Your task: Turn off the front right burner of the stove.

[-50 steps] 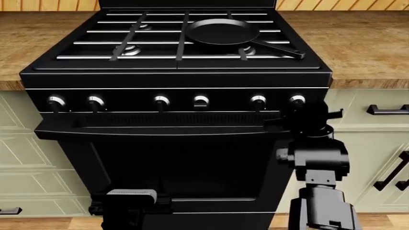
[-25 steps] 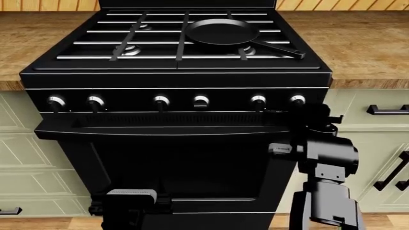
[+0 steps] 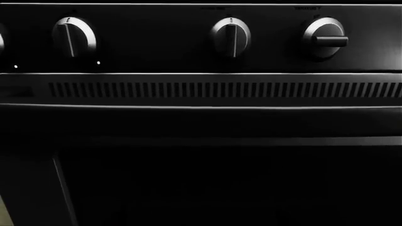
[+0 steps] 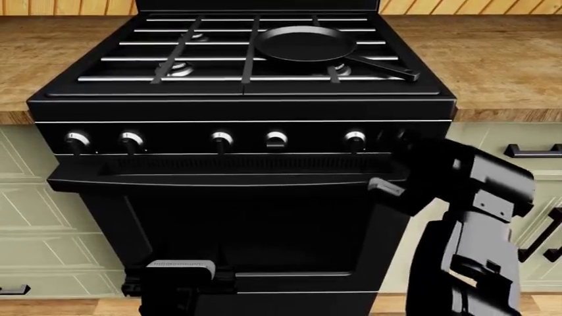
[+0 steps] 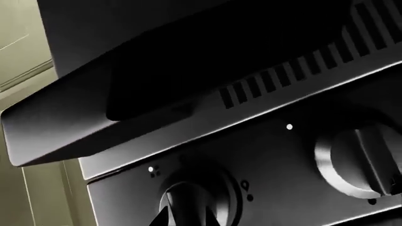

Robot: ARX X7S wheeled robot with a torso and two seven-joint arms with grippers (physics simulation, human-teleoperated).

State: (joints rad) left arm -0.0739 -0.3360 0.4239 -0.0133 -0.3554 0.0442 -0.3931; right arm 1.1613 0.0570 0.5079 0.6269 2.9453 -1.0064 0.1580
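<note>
While the left wrist view shows only three knobs across the top of the stove [image 3: 201, 122], no left gripper appears, so its opening cannot be told. Across the head view, the right gripper [image 4: 406, 146] has rolled since a second ago and now hides the rightmost knob; the front right burner [image 4: 339, 70] sits upper right. Low in the right wrist view, fingertips [image 5: 164, 217] close narrowly on that knob [image 5: 191, 200], suggesting turning is underway.

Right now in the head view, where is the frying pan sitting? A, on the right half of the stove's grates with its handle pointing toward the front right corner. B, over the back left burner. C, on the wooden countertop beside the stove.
A: the frying pan rests on the right half of the stove grates, its handle reaching toward the front right corner.
</note>
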